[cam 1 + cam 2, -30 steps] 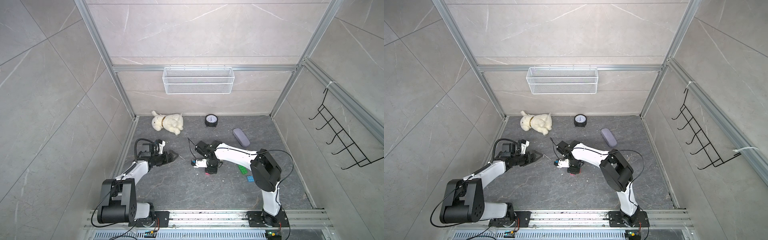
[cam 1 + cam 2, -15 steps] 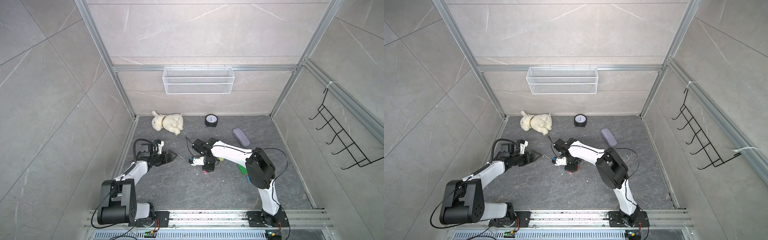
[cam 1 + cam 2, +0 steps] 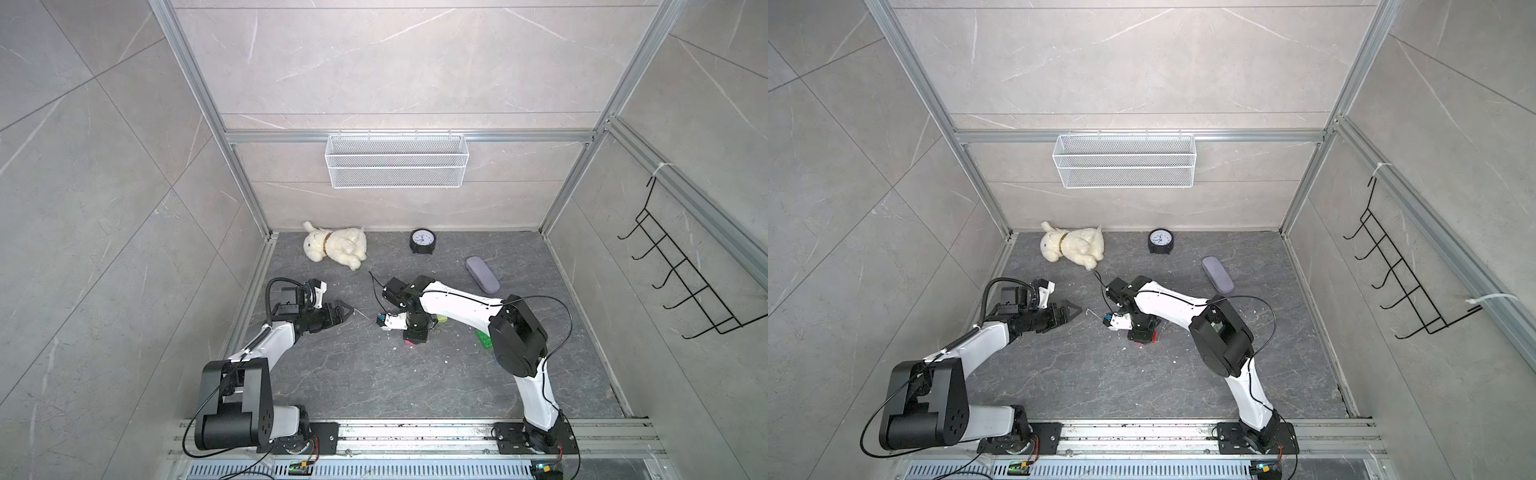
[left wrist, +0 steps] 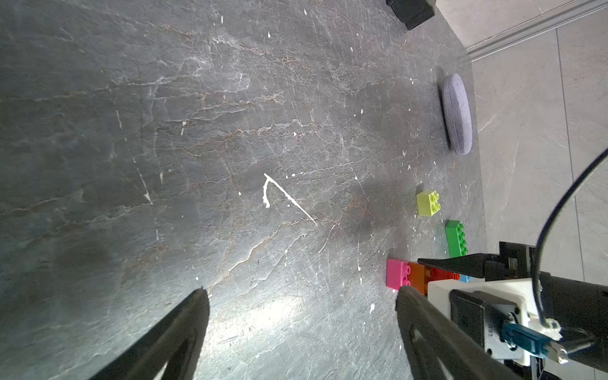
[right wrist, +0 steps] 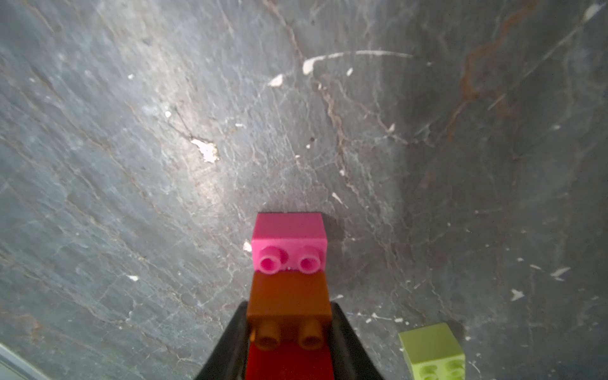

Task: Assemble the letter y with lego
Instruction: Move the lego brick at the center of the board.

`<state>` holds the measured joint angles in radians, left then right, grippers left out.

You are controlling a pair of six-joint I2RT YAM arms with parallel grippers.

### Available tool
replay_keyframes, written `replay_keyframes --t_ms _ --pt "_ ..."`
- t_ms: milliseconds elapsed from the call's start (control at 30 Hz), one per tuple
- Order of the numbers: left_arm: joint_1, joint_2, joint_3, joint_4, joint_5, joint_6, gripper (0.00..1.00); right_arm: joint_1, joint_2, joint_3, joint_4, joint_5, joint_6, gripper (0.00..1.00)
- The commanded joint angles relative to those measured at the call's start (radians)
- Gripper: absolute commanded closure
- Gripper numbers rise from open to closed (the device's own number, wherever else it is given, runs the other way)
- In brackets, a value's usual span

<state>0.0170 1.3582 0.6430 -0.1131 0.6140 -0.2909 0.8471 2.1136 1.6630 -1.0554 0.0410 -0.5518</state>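
Right claw (image 5: pixel 289 309) is clenched on the stem (image 4: pixel 415 275), jaws flat vs the side walls of the orange brick (image 5: pixel 289 296) & red brick (image 5: pixel 289 362). Pink brick (image 5: pixel 289 237) sticks out past the tips w/ two studs bare, so the joints are half-overlap steps. Pink end sits at or barely off the worktop (image 4: pixel 197 131); can't tell which. Left claw (image 4: pixel 302 292) is released, jaws wide, nothing btw them, hovering well apart from the stem.

Loose lego: yellow-green brick (image 4: pixel 427 203) lies near the stem, studs up. Longer green brick (image 4: pixel 456 238) is just beside it. Blue brick (image 4: pixel 465 279) shows only as a sliver behind the right claw. So the letter y is prob. half done: stem built, crossbar & arm tips not yet on.

Handling: bricks look light, stiff, hard plastic w/ glossy walls, so prob. slippery if pinched on a corner. Take them flat-on across two opposite side walls, low enough to leave the studs free. Stepped joints hold on two studs only, so likely weak to sideways levering; press straight along the stud axis. Green brick is long: grab it mid-length across the narrow width, else it may swing in the jaws. Nothing fragile, but a dropped stem could pop apart.
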Motion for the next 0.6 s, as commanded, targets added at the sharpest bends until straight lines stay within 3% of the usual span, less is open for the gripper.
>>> replay_keyframes --t_ms 0,567 --pt "0.013 -0.034 0.035 -0.019 0.004 0.026 0.08 0.007 0.060 0.006 0.028 -0.014 0.026 0.75" --pt "0.124 -0.073 0.053 -0.039 0.002 0.022 0.08 0.060 0.102 0.200 0.140 -0.133 0.057 0.73"
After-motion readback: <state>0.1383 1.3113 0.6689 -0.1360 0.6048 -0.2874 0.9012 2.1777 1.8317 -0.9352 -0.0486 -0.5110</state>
